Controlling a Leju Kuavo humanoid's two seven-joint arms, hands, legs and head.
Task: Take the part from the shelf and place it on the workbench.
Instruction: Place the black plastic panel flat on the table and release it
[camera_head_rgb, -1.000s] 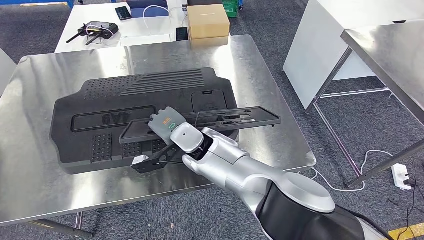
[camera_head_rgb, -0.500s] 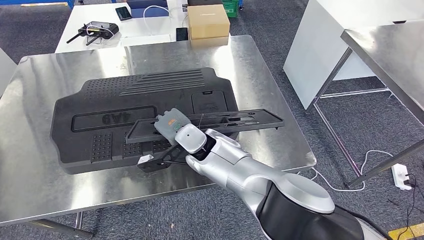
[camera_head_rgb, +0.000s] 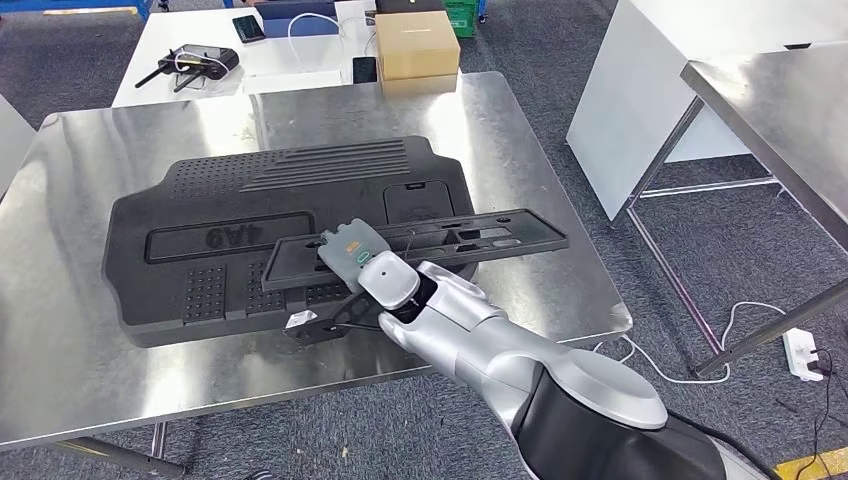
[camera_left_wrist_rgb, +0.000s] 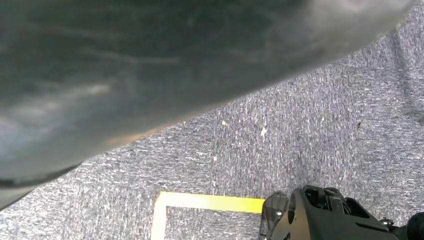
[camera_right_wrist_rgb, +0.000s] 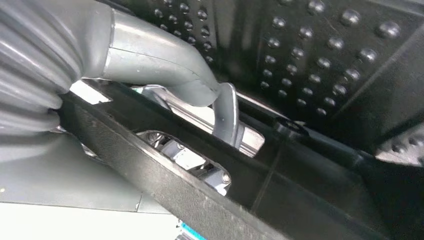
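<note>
Now the right hand (camera_head_rgb: 362, 268) grips the long black plastic frame part (camera_head_rgb: 470, 236) above the steel counter (camera_head_rgb: 70, 350); I would lower it level onto the large black studded panel (camera_head_rgb: 200, 190).

My right hand (camera_head_rgb: 352, 262) has shifted a bit right and toward me, carrying the long black part (camera_head_rgb: 420, 245) with it. The part's far end now sits slightly further right over the big black panel (camera_head_rgb: 200, 215).

Long black part (camera_head_rgb: 440, 242) lies across the workbench (camera_head_rgb: 60, 370).
</note>
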